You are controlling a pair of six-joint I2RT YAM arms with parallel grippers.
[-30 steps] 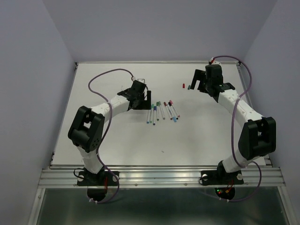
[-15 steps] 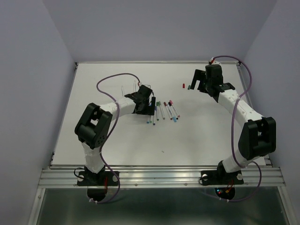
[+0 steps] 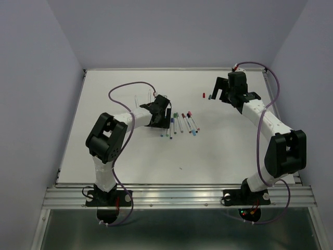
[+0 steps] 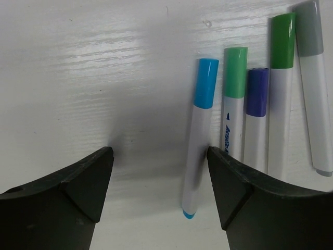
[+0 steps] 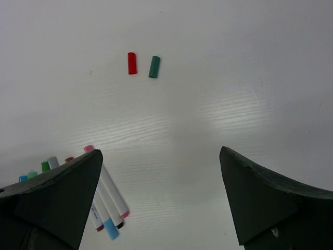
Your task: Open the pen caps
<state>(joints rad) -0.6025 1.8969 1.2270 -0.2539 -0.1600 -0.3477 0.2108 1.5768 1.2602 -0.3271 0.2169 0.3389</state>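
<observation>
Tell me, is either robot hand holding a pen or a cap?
No. The left gripper and right gripper are both open, holding nothing.

Top view: we see the pens [image 3: 179, 123] lying side by side in a row at frame centre on the bench [image 3: 156, 161]. The left end effector [image 3: 164, 117] sits at the row's left end. Two pen caps [image 3: 206, 96] lie side by side up and right of the row, just left of the right end effector [image 3: 217, 92]. Left wrist view: the pens fill the right half of the frame.
</observation>
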